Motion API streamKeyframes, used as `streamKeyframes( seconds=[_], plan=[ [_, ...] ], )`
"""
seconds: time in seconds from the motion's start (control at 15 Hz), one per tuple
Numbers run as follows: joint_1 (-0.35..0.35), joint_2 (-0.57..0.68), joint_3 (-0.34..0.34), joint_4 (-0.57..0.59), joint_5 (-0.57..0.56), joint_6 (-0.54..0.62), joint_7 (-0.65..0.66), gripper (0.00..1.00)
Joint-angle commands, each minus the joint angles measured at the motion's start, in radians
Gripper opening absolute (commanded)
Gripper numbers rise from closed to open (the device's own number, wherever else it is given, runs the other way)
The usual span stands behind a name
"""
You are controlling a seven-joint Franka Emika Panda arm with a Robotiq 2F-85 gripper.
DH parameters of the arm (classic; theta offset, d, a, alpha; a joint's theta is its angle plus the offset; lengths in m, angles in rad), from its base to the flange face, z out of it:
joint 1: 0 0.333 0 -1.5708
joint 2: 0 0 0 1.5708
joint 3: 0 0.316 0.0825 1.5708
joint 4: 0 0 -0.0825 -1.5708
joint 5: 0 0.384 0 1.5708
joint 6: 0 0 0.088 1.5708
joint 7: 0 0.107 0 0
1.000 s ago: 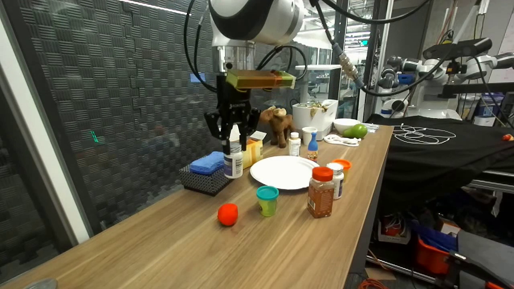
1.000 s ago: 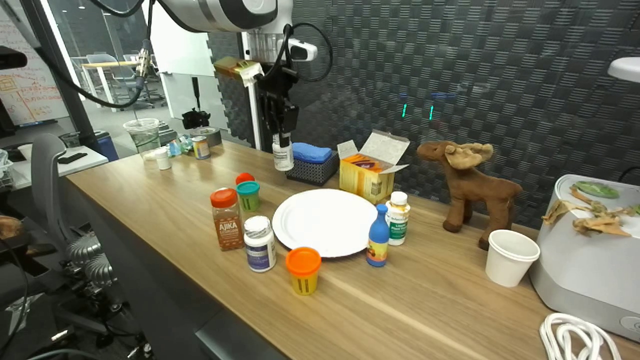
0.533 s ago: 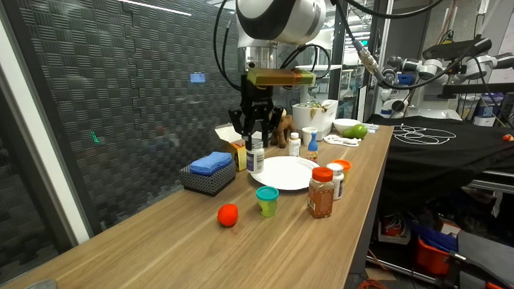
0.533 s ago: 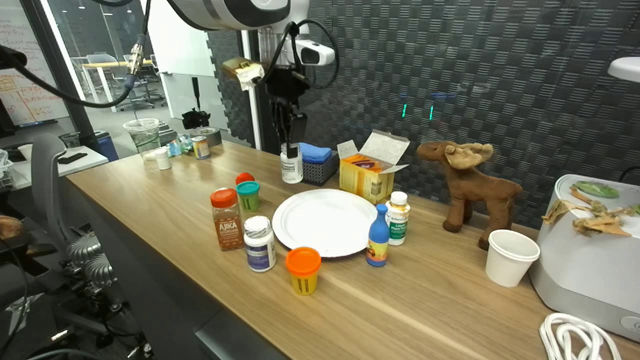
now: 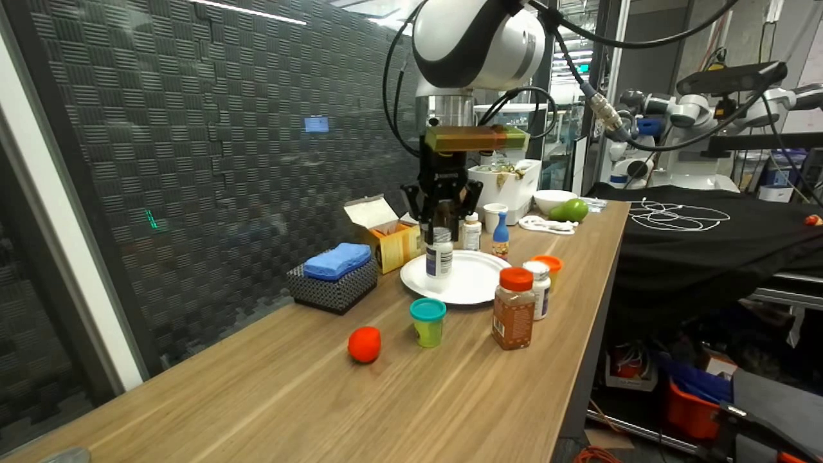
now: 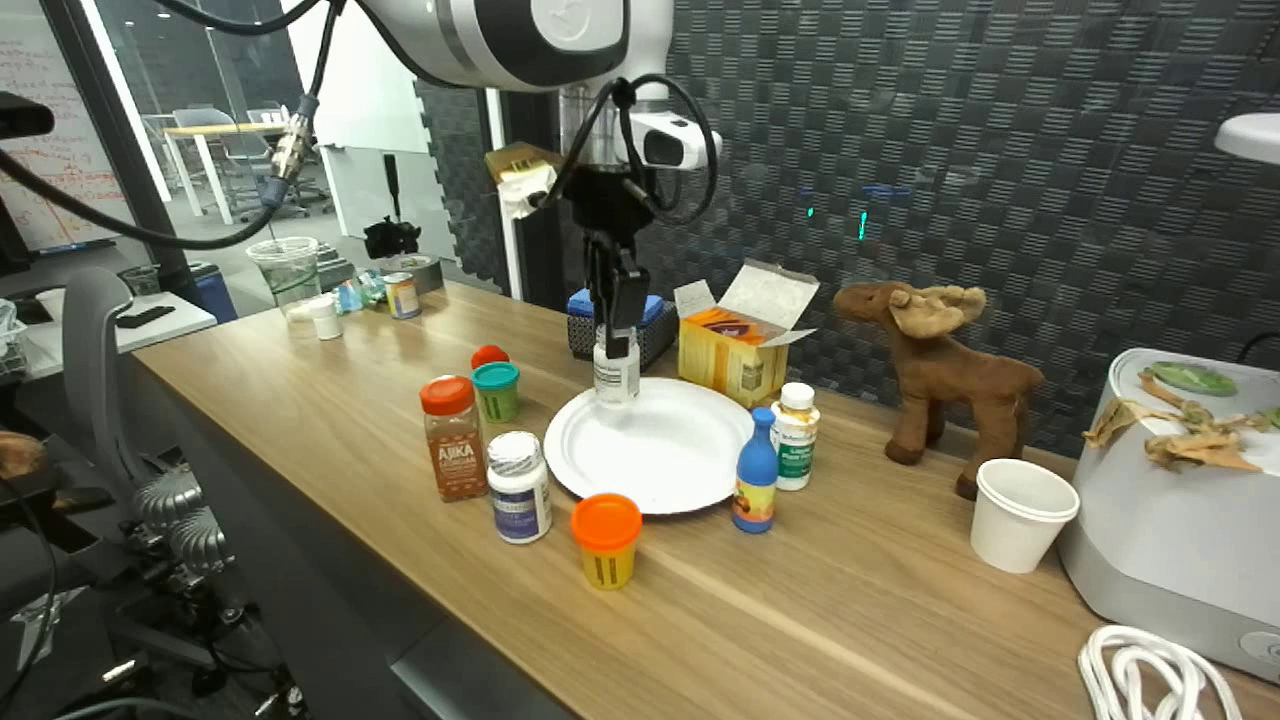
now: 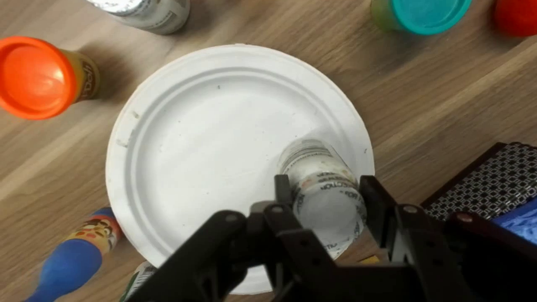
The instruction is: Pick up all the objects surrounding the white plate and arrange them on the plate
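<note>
This is a robotics lab: a robot arm (image 5: 528, 50) hangs over the bench (image 5: 257, 392), more robot arms (image 5: 691, 110) stand beyond it, a dark textured wall (image 6: 1000, 150) runs along it, and a scribbled-on whiteboard (image 6: 70, 155) shows well apart from it.

A dark, checkered wall (image 6: 1000, 140) runs alongside the wood-grain table (image 6: 880, 610), a thin streak of light (image 5: 248, 11) high on it, and past the grey chair (image 6: 95, 340) I can make out a red-scribbled whiteboard (image 6: 70, 140) and a yellow-topped desk (image 6: 225, 129).
</note>
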Motion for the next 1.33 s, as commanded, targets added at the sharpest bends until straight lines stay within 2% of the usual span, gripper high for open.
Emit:
streamKeyframes(
  seconds=[0.0, 0.6, 0.67, 0.8, 1.0, 1.27],
  plan=[
    [-0.01, 0.017, -0.011, 0.034, 0.018, 0.011, 0.008, 0.2],
    [-0.016, 0.088, -0.013, 0.121, 0.013, 0.012, -0.001, 0.2],
    [-0.016, 0.091, -0.01, 0.122, 0.016, 0.009, -0.01, 0.7],
    [-0.014, 0.084, -0.006, 0.108, 0.019, 0.011, -0.018, 0.77],
    [-0.013, 0.058, 0.007, 0.073, 0.038, 0.026, -0.027, 0.99],
    [-0.005, -0.034, 0.011, 0.031, 0.031, 0.027, -0.033, 1.0]
  ],
)
